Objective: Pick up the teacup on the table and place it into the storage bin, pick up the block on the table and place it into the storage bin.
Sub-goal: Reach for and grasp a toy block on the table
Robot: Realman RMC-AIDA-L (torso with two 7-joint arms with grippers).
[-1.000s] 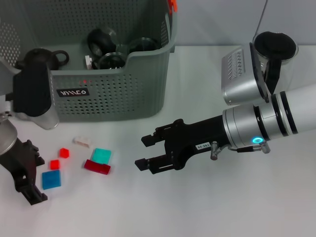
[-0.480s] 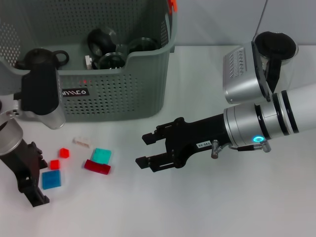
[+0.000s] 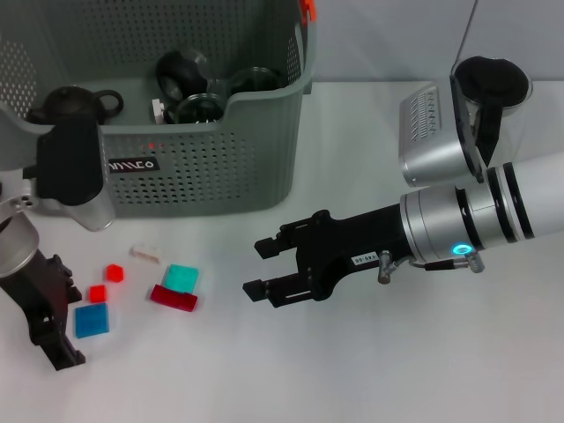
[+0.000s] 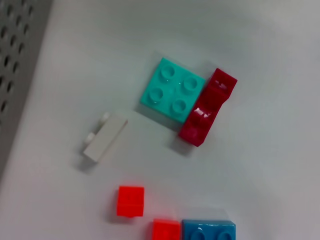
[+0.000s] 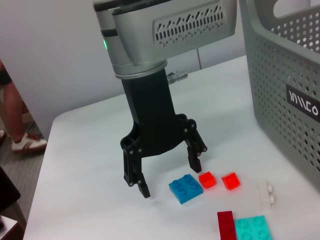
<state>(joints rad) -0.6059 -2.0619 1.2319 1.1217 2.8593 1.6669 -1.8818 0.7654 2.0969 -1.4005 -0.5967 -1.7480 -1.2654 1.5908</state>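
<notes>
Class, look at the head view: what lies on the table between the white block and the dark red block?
The teal block lies between the white block and dark red block.

silver cylindrical right arm [image 3: 467, 220] with black rings, a glowing teal light and black two-fingered right gripper [image 3: 256, 267]; left gripper [image 5: 167, 172] black too.
</notes>
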